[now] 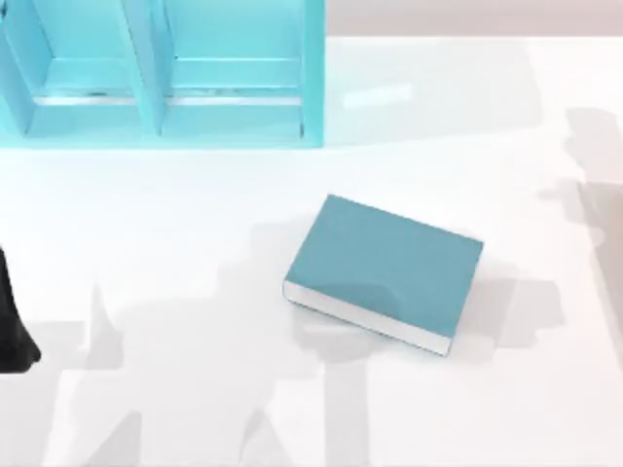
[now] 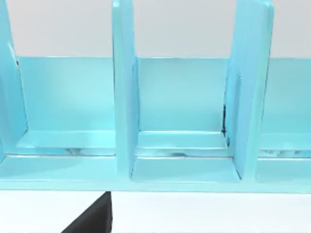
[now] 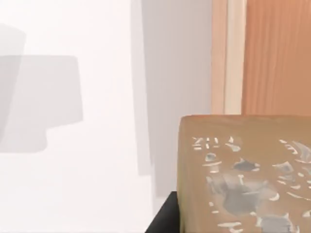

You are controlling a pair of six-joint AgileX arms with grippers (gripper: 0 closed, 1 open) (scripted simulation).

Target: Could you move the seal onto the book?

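The brown-tan blocky seal (image 3: 245,174) with pale carved marks sits close before the right wrist camera, apparently held by the right gripper though finger state cannot be told, with the teal hardback book (image 1: 389,268) flat mid-table, left arm (image 1: 12,321) parked at left edge

A teal shelf unit (image 1: 161,73) with upright dividers and open compartments stands at the far left of the white table (image 1: 146,243), while the right wrist view has an orange-brown wooden panel (image 3: 277,53) with a pale strip (image 3: 226,53) along its edge.
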